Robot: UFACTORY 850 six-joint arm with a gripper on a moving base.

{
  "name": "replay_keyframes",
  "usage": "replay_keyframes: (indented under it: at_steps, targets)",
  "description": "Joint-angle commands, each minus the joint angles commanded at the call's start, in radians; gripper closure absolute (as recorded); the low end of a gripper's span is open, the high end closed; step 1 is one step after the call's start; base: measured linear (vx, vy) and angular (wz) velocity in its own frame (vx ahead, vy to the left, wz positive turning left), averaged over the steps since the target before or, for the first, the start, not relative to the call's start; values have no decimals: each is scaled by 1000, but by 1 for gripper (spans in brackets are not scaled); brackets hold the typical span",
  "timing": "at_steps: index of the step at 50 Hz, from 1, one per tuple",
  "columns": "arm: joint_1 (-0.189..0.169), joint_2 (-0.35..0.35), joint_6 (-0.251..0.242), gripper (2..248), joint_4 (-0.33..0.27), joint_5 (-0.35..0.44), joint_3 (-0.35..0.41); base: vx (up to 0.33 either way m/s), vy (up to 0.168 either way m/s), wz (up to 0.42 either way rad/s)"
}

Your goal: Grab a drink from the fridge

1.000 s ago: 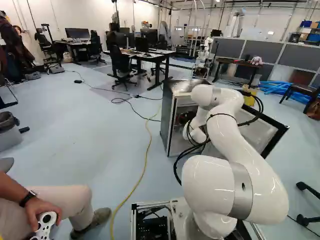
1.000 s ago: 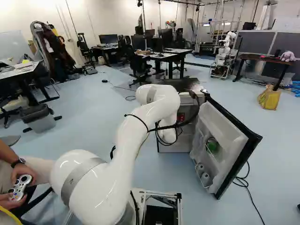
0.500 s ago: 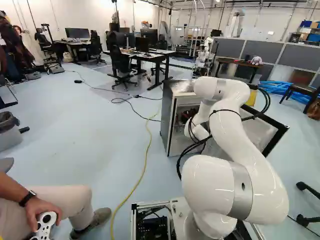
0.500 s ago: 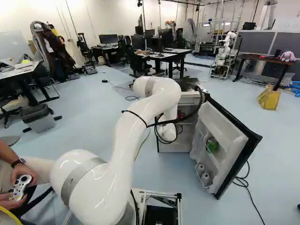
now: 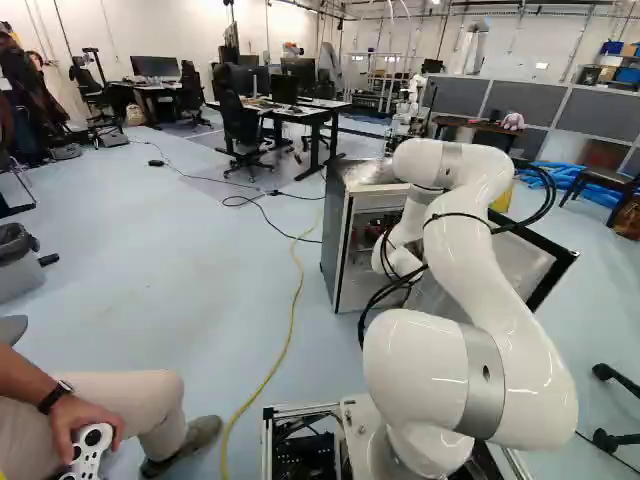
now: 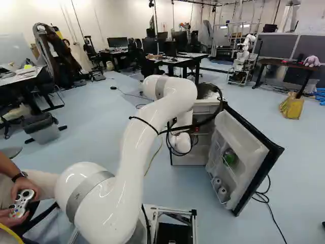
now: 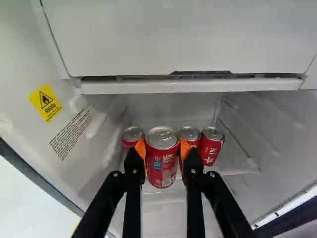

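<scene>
Inside the fridge (image 5: 337,240), a drink can (image 7: 162,168) stands between the fingers of the gripper (image 7: 162,148). Farther ahead, a second can (image 7: 132,134) stands toward the wall label (image 7: 45,103), a third (image 7: 190,133) and fourth (image 7: 211,148) opposite. Above is the upper compartment (image 7: 173,37); rightward, the fridge door (image 6: 244,140), holding containers (image 6: 222,193).

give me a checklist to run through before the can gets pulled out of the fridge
1. Fingers pressing the front red can from both sides: ok, an orange pad meets it on each side.
2. Can upright between them: ok.
3. Fridge door open: ok, swung wide.
4. Can fully lifted off whatever is under it: cannot tell.
5. Neighbouring cans free of the fingers: cannot tell, they sit close behind.
</scene>
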State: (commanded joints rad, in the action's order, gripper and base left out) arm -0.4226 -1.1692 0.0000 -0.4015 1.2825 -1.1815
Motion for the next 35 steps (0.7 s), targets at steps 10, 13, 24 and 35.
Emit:
replay_keyframes:
  at_steps: [10,13,24,35]
  targets:
    - [-7,33,0,163,0,0,49,0,0,0]
    - [-10,48,0,163,0,0,67,0,0,0]
    - [-18,105,0,163,0,0,132,0,0,0]
    - [-27,162,0,163,0,0,196,0,0,0]
